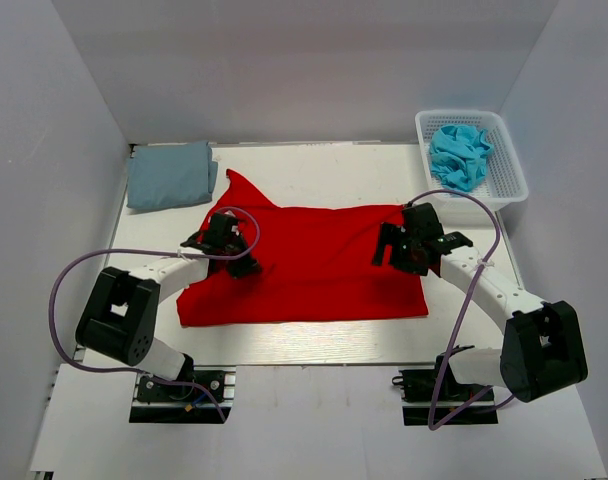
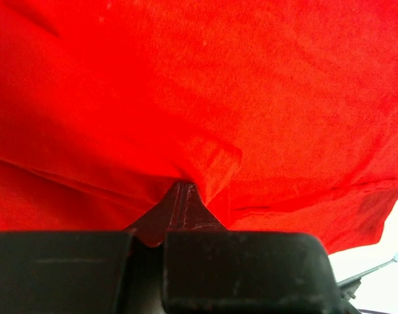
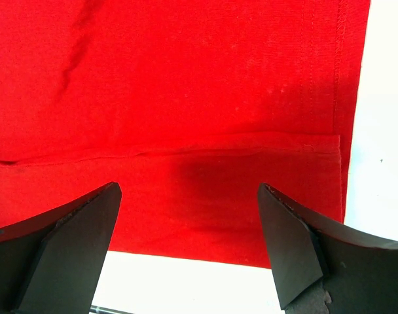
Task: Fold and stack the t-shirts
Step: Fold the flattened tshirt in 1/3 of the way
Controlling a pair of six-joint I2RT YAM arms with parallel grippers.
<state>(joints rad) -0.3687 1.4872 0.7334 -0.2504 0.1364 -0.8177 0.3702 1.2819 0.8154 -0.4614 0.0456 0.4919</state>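
On my overhead view the red t-shirt (image 1: 314, 265) lies spread flat across the middle of the table (image 1: 314, 350). One sleeve points toward the upper left of the frame. The left gripper (image 1: 239, 262) is down on the shirt's left part, and the right gripper (image 1: 389, 255) sits over its right part.

From the left wrist camera I see the left gripper (image 2: 184, 190) with its jaws pressed together at the lower centre of the frame. A small puckered fold of the red t-shirt (image 2: 215, 163) is pinched at the tips, and red cloth fills nearly everything above.

From the right wrist camera, the right gripper (image 3: 189, 216) has its fingers (image 3: 74, 242) spread wide with nothing between them. The red t-shirt (image 3: 186, 98) lies flat beneath, its hem running across the gap and bare white table at the bottom and right edges.

The grey-blue t-shirt (image 1: 169, 172) sits folded at the upper left. The turquoise t-shirt (image 1: 460, 152) is bunched in the basket (image 1: 514, 170) at the upper right.
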